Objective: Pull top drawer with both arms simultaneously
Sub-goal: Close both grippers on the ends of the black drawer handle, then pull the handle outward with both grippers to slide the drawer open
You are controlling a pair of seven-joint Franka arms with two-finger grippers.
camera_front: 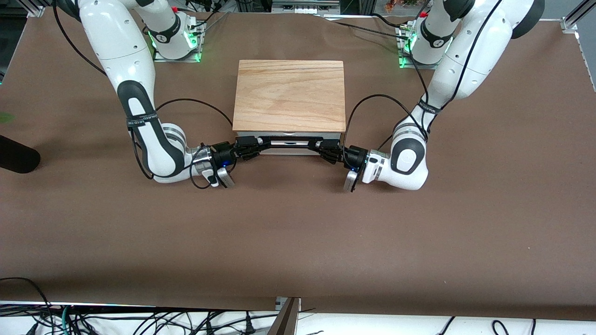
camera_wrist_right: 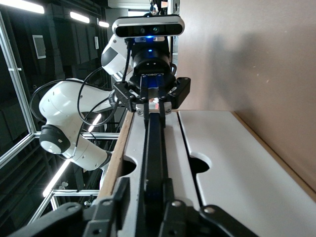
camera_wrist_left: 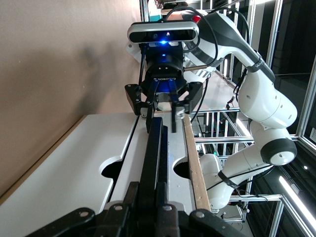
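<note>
The top drawer [camera_front: 288,150] shows its white front under the light wooden box top [camera_front: 289,95]; no interior shows. Its black wire handle [camera_front: 291,138] runs across the front. My left gripper [camera_front: 327,150] is at the handle's end toward the left arm, shut on the handle [camera_wrist_left: 154,148] with both fingers pressed against it. My right gripper [camera_front: 251,146] is at the other end and straddles the handle [camera_wrist_right: 154,148]. One right finger [camera_wrist_right: 123,193] stands apart from the bar, with white drawer front [camera_wrist_right: 136,148] showing between them. Each wrist view shows the other gripper farther off.
A second white panel [camera_wrist_right: 232,163] lies below the top drawer's front. A black object [camera_front: 18,160] lies at the right arm's end of the table. Cables hang past the table's near edge [camera_front: 288,308]. Brown table stretches in front of the drawer.
</note>
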